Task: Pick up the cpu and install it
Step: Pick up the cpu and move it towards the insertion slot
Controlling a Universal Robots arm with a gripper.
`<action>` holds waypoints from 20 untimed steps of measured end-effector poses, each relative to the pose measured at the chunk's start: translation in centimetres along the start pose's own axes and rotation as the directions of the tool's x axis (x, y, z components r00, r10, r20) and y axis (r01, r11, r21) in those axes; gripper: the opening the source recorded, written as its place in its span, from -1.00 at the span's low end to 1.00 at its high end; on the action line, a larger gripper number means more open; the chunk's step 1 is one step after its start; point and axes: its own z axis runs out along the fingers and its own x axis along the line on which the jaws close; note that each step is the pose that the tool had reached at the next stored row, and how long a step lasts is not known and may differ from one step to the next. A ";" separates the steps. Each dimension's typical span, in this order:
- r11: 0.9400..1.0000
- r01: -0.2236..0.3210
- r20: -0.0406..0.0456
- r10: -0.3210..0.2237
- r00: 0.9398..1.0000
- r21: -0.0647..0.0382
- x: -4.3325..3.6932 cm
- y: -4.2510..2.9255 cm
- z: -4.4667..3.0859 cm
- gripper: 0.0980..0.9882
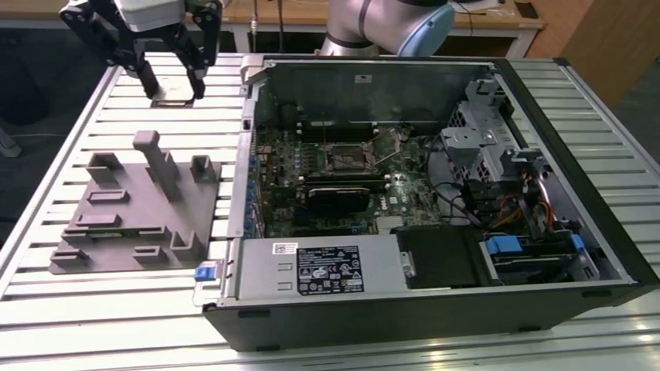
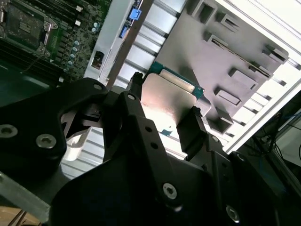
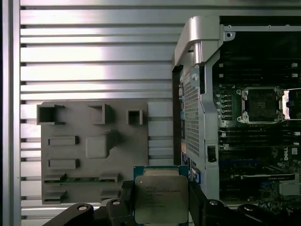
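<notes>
On the slatted table (image 1: pixel 103 309), an open computer case (image 1: pixel 413 328) sat beside the grey fixture (image 1: pixel 124 216). By the table's far corner, at the exterior view's left, the gripper (image 1: pixel 173 91) was clamped on the cpu (image 3: pixel 161 197), gripping opposite edges.

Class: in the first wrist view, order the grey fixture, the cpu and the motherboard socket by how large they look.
Largest: grey fixture.
Then cpu.
Then motherboard socket.
The cpu is closest to the camera, so its place above the socket is unsure.
</notes>
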 end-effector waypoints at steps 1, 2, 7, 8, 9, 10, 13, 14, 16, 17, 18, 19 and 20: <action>1.000 0.000 0.000 0.000 1.000 0.000 -0.20 0.01 0.00 0.00; 1.000 0.000 0.000 0.000 1.000 0.000 -0.39 0.01 0.01 0.00; 1.000 0.000 0.000 0.000 1.000 0.000 -1.27 0.04 0.03 0.00; 1.000 0.000 0.000 0.000 1.000 0.000 -1.46 0.05 0.04 0.00; 1.000 0.000 0.000 0.000 1.000 0.000 -1.65 0.06 0.04 0.00; 1.000 0.000 0.000 0.000 1.000 0.000 -1.83 0.06 0.04 0.00; 1.000 0.000 0.000 0.000 1.000 0.000 -2.41 0.08 0.06 0.00; 1.000 0.000 0.000 0.000 1.000 0.000 -2.61 0.09 0.07 0.00; 1.000 0.000 0.000 0.000 1.000 0.000 -2.99 0.10 0.08 0.00; 1.000 0.000 0.000 0.000 1.000 0.000 -3.18 0.11 0.08 0.00; 1.000 0.000 0.000 0.000 1.000 0.000 -3.37 0.12 0.09 0.00; 1.000 0.000 0.000 0.000 1.000 0.000 -3.56 0.12 0.09 0.00; 1.000 0.000 0.000 0.000 1.000 0.000 -3.74 0.13 0.10 0.00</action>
